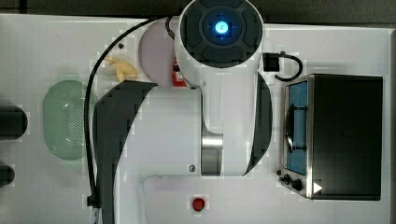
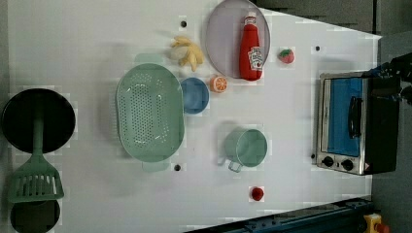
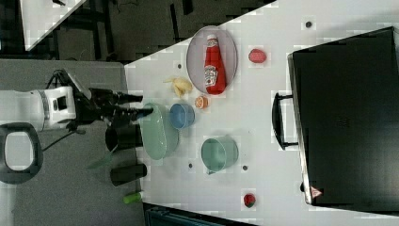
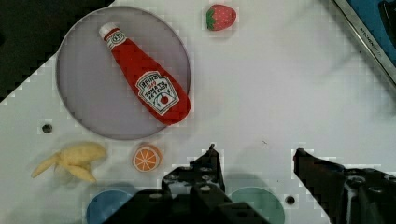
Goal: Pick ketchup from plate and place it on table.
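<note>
White robot arm (image 1: 219, 93) stretching across the white table (image 1: 46, 42), covering the right part of the pale plate (image 1: 156, 51), red ketchup (image 1: 177, 77) peeking out, green basket (image 1: 65, 119) sitting at the top view's left, toaster oven (image 1: 336, 135) standing at the top view's right

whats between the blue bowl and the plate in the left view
The orange slice lies between the blue bowl and the plate in the left view, close to the plate's rim.
</note>
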